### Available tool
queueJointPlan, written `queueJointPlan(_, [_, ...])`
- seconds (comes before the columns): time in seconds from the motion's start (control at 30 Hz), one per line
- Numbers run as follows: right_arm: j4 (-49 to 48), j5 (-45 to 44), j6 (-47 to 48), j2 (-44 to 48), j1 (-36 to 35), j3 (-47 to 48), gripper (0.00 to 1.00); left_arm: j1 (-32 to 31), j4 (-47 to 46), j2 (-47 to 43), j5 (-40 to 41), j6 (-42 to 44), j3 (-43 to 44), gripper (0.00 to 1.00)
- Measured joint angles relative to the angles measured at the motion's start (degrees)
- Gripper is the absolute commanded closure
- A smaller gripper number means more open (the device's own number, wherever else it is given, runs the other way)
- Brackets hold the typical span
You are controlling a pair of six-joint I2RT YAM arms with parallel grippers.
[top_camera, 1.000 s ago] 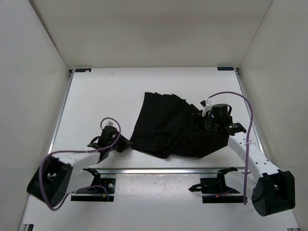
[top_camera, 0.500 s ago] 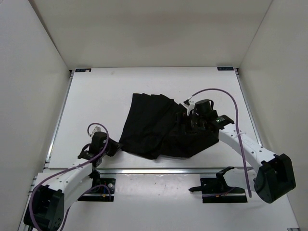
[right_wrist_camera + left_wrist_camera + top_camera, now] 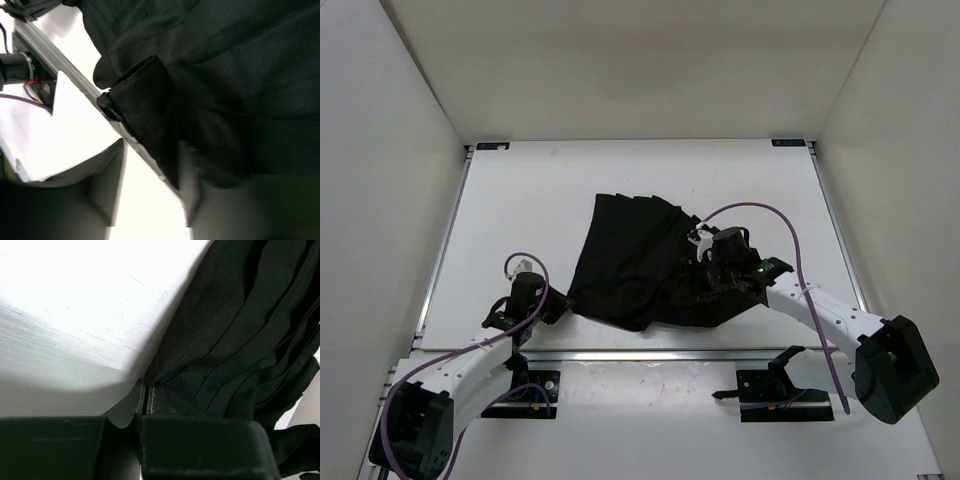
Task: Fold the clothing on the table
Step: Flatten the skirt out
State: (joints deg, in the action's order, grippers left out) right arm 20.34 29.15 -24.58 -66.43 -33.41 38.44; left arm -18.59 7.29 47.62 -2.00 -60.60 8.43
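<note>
White surface (image 3: pixel 520 200) carries the clothing (image 3: pixel 635 265), which lies spread near its middle. At the clothing's near left corner the left fingers (image 3: pixel 125 410) are closed tight on the fabric edge. On its right side the right fingers (image 3: pixel 102 170) have narrowed around a raised fold; I cannot tell whether they grip it. The whole clothing has slid a little leftward and still lies spread, with no side folded over yet.

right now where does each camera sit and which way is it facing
top: above and behind the arms, looking down on the table and black skirt; left arm and right arm show.
left wrist: on the left arm, looking along its shut left pincer, pinching the skirt's edge.
right wrist: on the right arm, looking past the right pincer at a fold between its parted fingers.
shared: all three see the skirt.
</note>
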Motion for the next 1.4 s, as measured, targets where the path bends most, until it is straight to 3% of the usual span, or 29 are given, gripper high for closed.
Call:
queueJointPlan(0.07, [-1.33, 0.11, 0.52, -0.35, 0.17, -0.39, 0.85, 0.13, 0.35, 0.35, -0.04, 0.94, 0.48, 1.0])
queueJointPlan(0.13, [-1.86, 0.31, 1.9, -1.07, 0.63, -0.5, 1.0, 0.42, 1.14, 0.61, -0.11, 1.73, 1.01, 1.0])
queueJointPlan(0.37, [1.77, -0.31, 9.99, -3.69, 7.23, -0.22, 1.0, 1.57, 4.74, 2.36, -0.22, 4.59, 4.04, 1.0])
queueJointPlan(0.43, [3.78, -0.85, 12.22, -4.48, 9.92, 0.66, 0.94, 1.6, 5.6, 2.84, -0.28, 5.11, 4.9, 1.0])
queueJointPlan(0.53, [6.34, -0.9, 13.73, -5.95, 14.45, 3.04, 0.59, 1.6, 6.14, 3.72, -0.48, 5.73, 6.05, 1.0])
queueJointPlan(0.63, [7.06, 0.24, 13.88, -6.21, 19.15, 4.7, 0.35, 1.6, 6.16, 5.51, -0.44, 6.43, 7.15, 1.0])
queueJointPlan(0.7, [6.62, 1.86, 12.94, -5.6, 21.49, 4.76, 0.25, 1.6, 6.08, 6.88, -0.46, 6.75, 7.63, 1.0])
queueJointPlan(0.73, [6.29, 2.75, 12.26, -5.03, 22.08, 4.68, 0.25, 1.6, 6.05, 7.61, -0.46, 6.86, 7.91, 1.0])
queueJointPlan(0.77, [5.68, 3.02, 11.69, -4.26, 22.29, 4.42, 0.3, 1.57, 5.99, 8.31, -0.46, 7.04, 8.15, 1.0])
queueJointPlan(0.83, [4.46, 2.78, 10.84, -2.71, 21.77, 3.63, 0.62, 1.49, 5.86, 9.75, -0.46, 7.37, 8.85, 1.0])
queueJointPlan(0.87, [4.09, 2.56, 10.84, -2.54, 21.35, 3.39, 0.7, 1.42, 5.73, 10.32, -0.46, 7.5, 9.22, 1.0])
queueJointPlan(0.9, [3.78, 2.19, 10.38, -2.99, 20.68, 3.19, 0.85, 1.33, 5.51, 10.88, -0.46, 7.67, 9.6, 1.0])
queueJointPlan(0.97, [3.63, 1.42, 10.25, -6.16, 19.32, 3.15, 0.99, 1.22, 5.44, 12.09, -0.46, 8.11, 10.43, 1.0])
queueJointPlan(1.2, [6.93, -3.43, 10.64, -20.13, 16.46, 4.5, 1.0, 1.42, 5.16, 14.14, -0.46, 9.22, 12.5, 1.0])
queueJointPlan(1.4, [10.49, -9.2, 13.88, -29.35, 16.59, 15.96, 1.0, 1.88, 5.57, 15.37, -0.5, 9.79, 14.34, 1.0])
